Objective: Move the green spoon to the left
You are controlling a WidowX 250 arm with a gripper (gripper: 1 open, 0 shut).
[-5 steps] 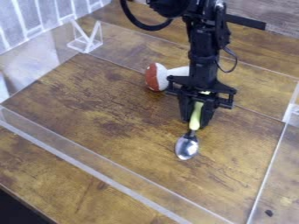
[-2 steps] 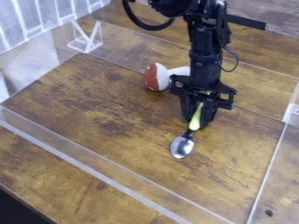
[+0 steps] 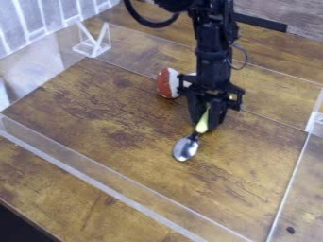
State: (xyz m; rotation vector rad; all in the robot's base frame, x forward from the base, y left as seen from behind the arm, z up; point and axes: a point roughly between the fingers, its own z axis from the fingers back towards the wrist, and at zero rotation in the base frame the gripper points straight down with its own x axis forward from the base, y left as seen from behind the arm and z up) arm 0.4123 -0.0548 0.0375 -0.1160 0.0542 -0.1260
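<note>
We see 1 black robot arm (image 3: 209,38) reaching down from the top of the view, its end effector (image 3: 207,112) pointing straight down over the wooden desk (image 3: 101,113). The jaws stand only partly apart and are closed around the yellow-green handle of the green spoon (image 3: 195,134), gripping it near its upper end. The spoon hangs tilted, handle up inside the jaws and the shiny silver bowl low toward the near-left; we cannot tell whether the bowl touches the wood or sits just above it. The spoon lies about mid-desk, slightly right of centre in the view. Just behind the end effector, partly hidden by it, lies a toy mushroom (image 3: 169,82) with a red-brown cap. Clear plastic walls (image 3: 76,175) border the desk, and a small clear stand (image 3: 91,40) sits beyond the far-left wall.
</note>
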